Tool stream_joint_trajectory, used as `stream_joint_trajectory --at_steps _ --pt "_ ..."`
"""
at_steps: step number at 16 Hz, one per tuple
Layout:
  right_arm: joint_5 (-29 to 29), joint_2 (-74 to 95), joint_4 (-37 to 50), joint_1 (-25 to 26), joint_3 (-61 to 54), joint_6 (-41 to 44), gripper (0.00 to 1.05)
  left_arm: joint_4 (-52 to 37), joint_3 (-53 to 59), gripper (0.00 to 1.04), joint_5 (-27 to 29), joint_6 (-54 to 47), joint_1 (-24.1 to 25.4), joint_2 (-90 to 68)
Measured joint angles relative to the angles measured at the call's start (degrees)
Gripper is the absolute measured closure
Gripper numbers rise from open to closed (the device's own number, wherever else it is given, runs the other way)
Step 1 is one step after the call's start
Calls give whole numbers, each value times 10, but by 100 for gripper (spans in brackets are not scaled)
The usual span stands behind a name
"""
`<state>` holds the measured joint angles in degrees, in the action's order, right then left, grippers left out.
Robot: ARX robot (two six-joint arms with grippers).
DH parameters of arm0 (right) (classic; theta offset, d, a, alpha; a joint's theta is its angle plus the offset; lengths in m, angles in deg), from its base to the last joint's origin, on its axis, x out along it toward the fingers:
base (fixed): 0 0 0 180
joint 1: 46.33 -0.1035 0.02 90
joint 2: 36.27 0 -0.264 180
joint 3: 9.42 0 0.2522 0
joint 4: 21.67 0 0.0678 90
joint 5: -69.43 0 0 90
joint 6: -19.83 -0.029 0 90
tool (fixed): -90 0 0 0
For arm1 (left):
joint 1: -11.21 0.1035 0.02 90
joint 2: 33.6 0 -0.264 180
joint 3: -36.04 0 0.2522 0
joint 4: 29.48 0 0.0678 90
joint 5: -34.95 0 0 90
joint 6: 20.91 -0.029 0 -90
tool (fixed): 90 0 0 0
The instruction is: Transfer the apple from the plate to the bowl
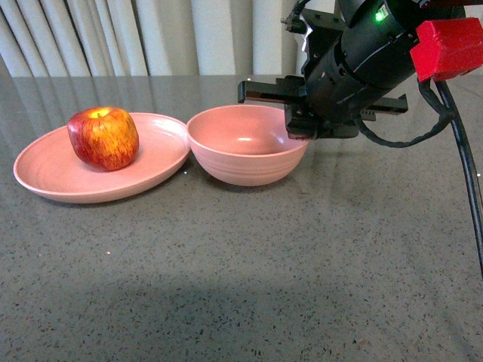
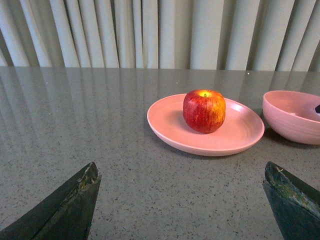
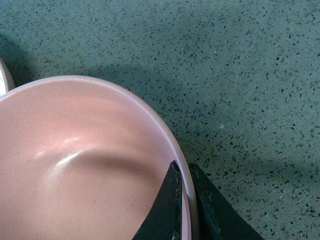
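No text, label, brand, number or sign can be read in any of the three views

The apple [image 1: 103, 138] is red with yellow-orange streaks; plate [image 1: 45, 177] and bowl [image 1: 245, 162] pink; table [image 1: 302, 264] speckled grey; my right gripper [image 1: 302, 130] black.

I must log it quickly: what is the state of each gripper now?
Left gripper: open, holding nothing.
Right gripper: jaws shut on the rim of the bowl.
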<state>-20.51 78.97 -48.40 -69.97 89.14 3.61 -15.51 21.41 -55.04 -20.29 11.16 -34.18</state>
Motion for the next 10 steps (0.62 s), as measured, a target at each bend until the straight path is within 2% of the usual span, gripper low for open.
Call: stream_joint_trajectory --at_steps 2,3,10 --pt "4 0 0 0 0 0 102 0 0 7 0 0 0 0" --pt "4 0 1 -1 0 0 97 0 0 7 0 0 0 0" --pt "-5 -5 4 0 0 -9 16 0 0 7 0 0 0 0"
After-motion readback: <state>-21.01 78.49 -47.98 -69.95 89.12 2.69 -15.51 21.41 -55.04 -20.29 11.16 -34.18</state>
